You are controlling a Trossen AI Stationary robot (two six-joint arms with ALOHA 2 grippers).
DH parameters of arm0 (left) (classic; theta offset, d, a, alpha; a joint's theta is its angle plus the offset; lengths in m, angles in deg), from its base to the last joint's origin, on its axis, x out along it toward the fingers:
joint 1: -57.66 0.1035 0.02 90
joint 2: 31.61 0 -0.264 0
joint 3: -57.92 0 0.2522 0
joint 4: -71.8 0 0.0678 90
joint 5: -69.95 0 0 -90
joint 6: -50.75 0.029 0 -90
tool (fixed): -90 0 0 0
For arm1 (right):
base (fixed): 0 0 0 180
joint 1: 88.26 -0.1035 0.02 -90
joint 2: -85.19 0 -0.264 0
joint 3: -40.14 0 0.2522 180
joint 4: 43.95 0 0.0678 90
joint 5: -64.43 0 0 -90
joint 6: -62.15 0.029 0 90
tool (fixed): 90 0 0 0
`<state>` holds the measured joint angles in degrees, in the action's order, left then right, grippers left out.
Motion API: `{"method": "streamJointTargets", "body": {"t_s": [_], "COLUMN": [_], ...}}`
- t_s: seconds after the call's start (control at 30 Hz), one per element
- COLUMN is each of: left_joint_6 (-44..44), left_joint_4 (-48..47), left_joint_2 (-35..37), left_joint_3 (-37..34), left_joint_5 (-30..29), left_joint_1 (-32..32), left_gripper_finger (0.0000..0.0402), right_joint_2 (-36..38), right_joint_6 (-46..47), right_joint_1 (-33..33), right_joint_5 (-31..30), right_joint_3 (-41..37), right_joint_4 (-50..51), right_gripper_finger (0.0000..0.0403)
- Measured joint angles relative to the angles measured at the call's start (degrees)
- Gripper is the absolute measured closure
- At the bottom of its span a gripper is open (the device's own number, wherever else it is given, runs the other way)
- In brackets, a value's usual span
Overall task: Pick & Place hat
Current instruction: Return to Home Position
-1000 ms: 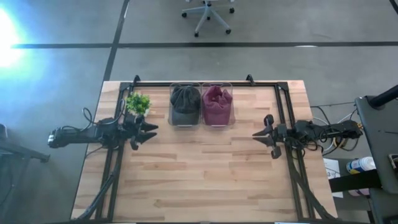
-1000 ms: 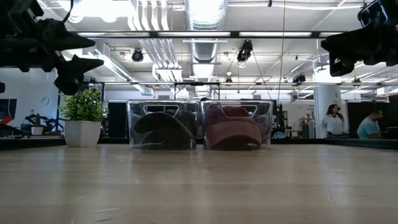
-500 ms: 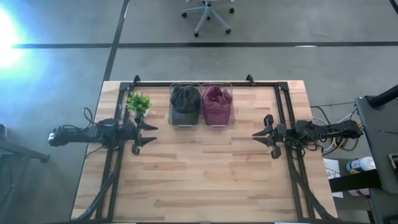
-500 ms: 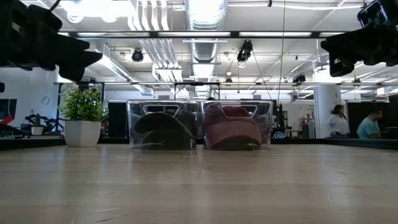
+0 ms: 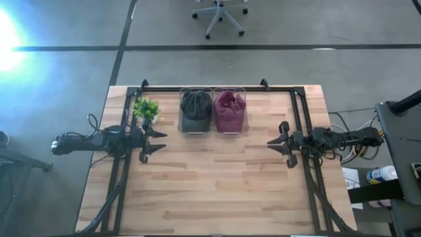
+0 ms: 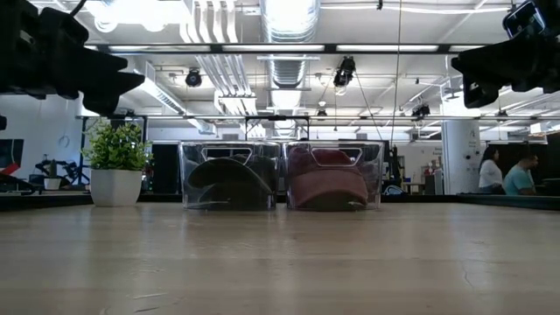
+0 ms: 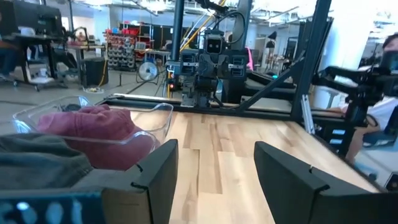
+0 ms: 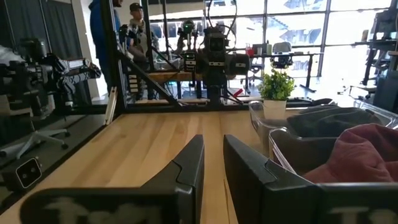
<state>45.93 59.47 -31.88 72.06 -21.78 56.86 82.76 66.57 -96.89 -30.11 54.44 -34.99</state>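
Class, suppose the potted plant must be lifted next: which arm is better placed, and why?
Left. The left hand hangs open close beside the potted plant; the right hand waits across the table, beyond both bins.

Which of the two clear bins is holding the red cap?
The bin farther from the potted plant: it holds the red cap, while the other bin, beside the plant, holds a black cap.

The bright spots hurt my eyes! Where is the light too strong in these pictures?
High view: white glare floods the floor at the left edge. Low view: ceiling lights blaze white, leaving the left gripper a dark shape. Right wrist view: bright windows behind the plant.
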Motion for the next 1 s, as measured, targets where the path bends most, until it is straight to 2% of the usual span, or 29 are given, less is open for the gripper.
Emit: {"method": "streamJointTargets", "body": {"t_s": [1.0], "left_joint_6": [-1.8], "left_joint_4": [0.1], "left_joint_2": [-0.2], "left_joint_3": [0.2], "left_joint_5": [0.2], "left_joint_1": [0.0], "left_gripper_finger": [0.0196], "right_joint_2": [0.0], "right_joint_6": [0.1], "right_joint_1": [0.0], "right_joint_5": [0.0], "right_joint_3": [0.0], "right_joint_4": [0.0], "right_gripper_finger": [0.0344]}}
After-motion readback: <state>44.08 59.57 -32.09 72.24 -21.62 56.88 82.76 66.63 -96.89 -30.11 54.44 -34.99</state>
